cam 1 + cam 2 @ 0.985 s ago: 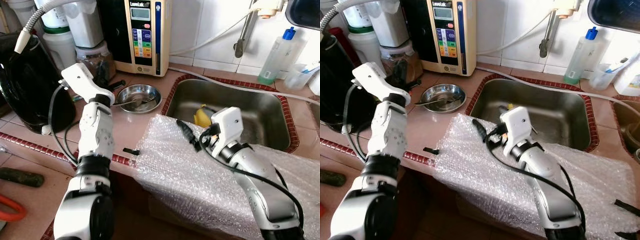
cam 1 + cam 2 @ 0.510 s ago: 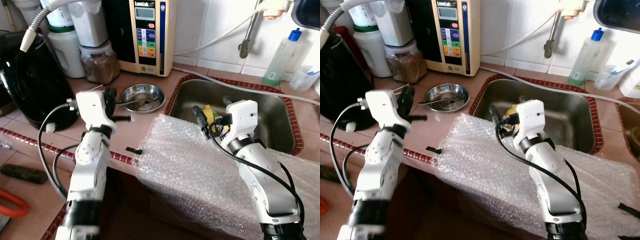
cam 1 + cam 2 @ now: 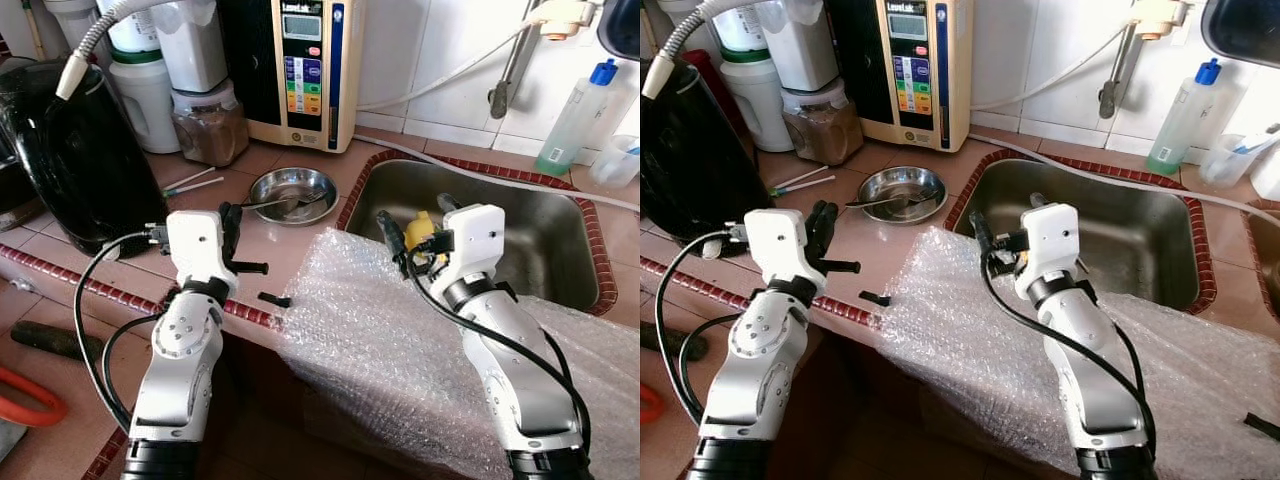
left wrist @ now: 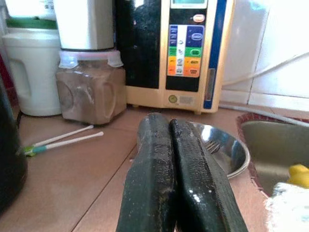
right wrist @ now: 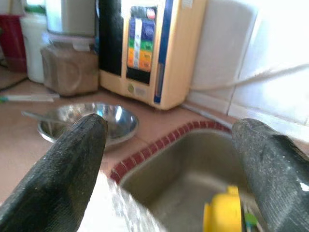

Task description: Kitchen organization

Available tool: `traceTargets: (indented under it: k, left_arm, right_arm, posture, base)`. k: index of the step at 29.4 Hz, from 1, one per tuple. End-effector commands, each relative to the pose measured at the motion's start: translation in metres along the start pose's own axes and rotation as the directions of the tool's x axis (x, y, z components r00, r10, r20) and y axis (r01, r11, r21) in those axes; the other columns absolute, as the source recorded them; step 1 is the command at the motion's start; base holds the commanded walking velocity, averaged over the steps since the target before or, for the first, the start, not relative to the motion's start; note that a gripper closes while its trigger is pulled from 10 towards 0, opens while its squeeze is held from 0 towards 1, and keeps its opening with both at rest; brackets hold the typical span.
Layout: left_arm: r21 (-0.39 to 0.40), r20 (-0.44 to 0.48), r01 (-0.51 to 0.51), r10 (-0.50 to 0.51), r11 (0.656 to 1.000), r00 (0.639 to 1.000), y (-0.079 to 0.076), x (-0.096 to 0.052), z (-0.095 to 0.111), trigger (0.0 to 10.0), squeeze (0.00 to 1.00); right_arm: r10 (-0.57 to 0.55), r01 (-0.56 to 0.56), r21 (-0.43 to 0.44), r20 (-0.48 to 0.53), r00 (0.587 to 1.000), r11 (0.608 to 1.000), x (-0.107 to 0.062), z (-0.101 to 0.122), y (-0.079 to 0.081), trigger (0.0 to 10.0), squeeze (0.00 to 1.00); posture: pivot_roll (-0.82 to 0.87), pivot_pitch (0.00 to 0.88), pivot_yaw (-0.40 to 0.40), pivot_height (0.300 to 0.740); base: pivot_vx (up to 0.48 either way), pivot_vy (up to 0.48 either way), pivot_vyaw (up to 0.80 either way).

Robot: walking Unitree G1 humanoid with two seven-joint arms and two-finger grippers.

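I see my left gripper [image 4: 181,188] over the counter [image 3: 290,245], jaws pressed closed on nothing, with the steel bowl [image 3: 292,188] at its 1 o'clock. My right gripper [image 5: 171,164] hangs above the bubble wrap [image 3: 400,350] at the sink [image 3: 520,215] edge, jaws spread wide, empty.

The sink [image 3: 520,215] is the landmark. Left of it on the counter sits a metal bowl [image 3: 293,190] with a fork in it. Behind the bowl, against the wall, stands a water machine [image 3: 305,70], a jar [image 3: 208,125] to its left. Bubble wrap [image 3: 400,350] drapes over the sink's front edge. A bottle [image 3: 578,115] stands behind the sink's right end.
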State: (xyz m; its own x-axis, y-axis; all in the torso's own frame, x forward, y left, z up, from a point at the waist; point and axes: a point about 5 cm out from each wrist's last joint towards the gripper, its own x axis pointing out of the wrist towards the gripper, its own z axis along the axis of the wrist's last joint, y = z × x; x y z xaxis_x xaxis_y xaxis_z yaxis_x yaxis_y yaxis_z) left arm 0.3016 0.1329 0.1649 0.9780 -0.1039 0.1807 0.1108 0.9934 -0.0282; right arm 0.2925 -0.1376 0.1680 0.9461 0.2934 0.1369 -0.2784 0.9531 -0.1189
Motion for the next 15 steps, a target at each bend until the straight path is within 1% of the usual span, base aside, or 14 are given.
traceTargets:
  k: [1,2,3,4,5,6,7,8,9,12,15]
  left_arm:
    - [0.022,-0.011,0.019,-0.019,1.0,1.0,-0.002,0.001,0.0,10.0,0.0]
    - [0.044,-0.011,0.047,-0.047,0.998,0.999,-0.005,-0.001,-0.002,10.0,0.0]
    - [0.05,-0.011,0.054,-0.054,0.997,0.998,-0.006,-0.001,-0.002,10.0,0.0]
    - [0.051,-0.012,0.055,-0.054,0.997,0.998,-0.006,-0.002,-0.003,10.0,0.0]
    - [0.051,-0.012,0.055,-0.054,0.997,0.998,-0.006,-0.002,-0.003,10.0,0.0]
    - [0.05,-0.013,0.053,-0.053,0.997,0.999,-0.006,-0.002,-0.003,10.0,0.0]
    - [0.05,-0.012,0.051,-0.051,0.997,0.999,-0.006,-0.001,-0.003,10.0,0.0]
    - [0.05,-0.012,0.051,-0.051,0.997,0.999,-0.006,-0.001,-0.003,10.0,0.0]
    - [0.049,-0.009,0.049,-0.049,0.998,0.999,-0.006,0.0,-0.003,10.0,0.0]
    - [0.05,0.0,0.046,-0.046,0.998,0.999,-0.007,0.002,-0.002,10.0,0.0]
    - [0.049,0.02,0.051,-0.052,0.998,0.998,-0.011,0.006,0.001,10.0,0.0]
  right_arm:
    - [-0.033,0.033,-0.012,0.004,0.999,0.999,-0.002,-0.002,-0.004,10.0,1.0]
    - [-0.071,0.072,-0.03,0.026,0.997,0.997,-0.003,0.001,-0.008,10.0,1.0]
    - [-0.082,0.083,-0.041,0.035,0.996,0.996,-0.004,0.003,-0.009,10.0,1.0]
    - [-0.092,0.096,-0.07,0.048,0.995,0.993,-0.004,0.005,-0.01,10.0,1.0]
    - [-0.092,0.096,-0.07,0.048,0.995,0.993,-0.004,0.005,-0.01,10.0,1.0]
    - [-0.101,0.107,-0.095,0.063,0.993,0.99,-0.004,0.007,-0.012,10.0,0.68]
    - [-0.121,0.132,-0.132,0.087,0.989,0.982,-0.004,0.011,-0.015,10.0,0.08]
    - [-0.121,0.132,-0.132,0.087,0.989,0.982,-0.004,0.011,-0.015,10.0,0.08]
    - [-0.135,0.152,-0.161,0.11,0.985,0.975,-0.003,0.015,-0.017,10.0,0.0]
    - [-0.148,0.171,-0.184,0.134,0.98,0.968,-0.001,0.019,-0.02,10.0,0.0]
    - [-0.147,0.164,-0.162,0.112,0.983,0.973,0.0,0.016,-0.022,10.0,0.0]
  posture:
    - [0.02,0.0,0.04,0.74]
    - [0.02,0.0,0.044,0.74]
    - [0.02,0.0,0.044,0.74]
    - [0.01,0.0,0.045,0.74]
    - [0.01,0.0,0.045,0.74]
    - [0.01,0.0,0.045,0.74]
    - [0.01,0.0,0.044,0.74]
    - [0.01,0.0,0.044,0.74]
    - [0.01,0.0,0.043,0.74]
    - [0.01,0.0,0.043,0.74]
    - [0.0,0.0,0.038,0.74]
  base:
    - [0.0,0.0,0.0]
    - [0.0,0.0,0.0]
    - [0.0,0.0,0.0]
    - [0.0,0.0,0.0]
    - [0.0,0.0,0.0]
    - [0.0,0.0,0.0]
    - [0.0,0.0,0.0]
    - [0.0,0.0,0.0]
    - [0.0,0.0,0.0]
    - [0.0,0.0,0.0]
    - [0.0,0.0,0.0]
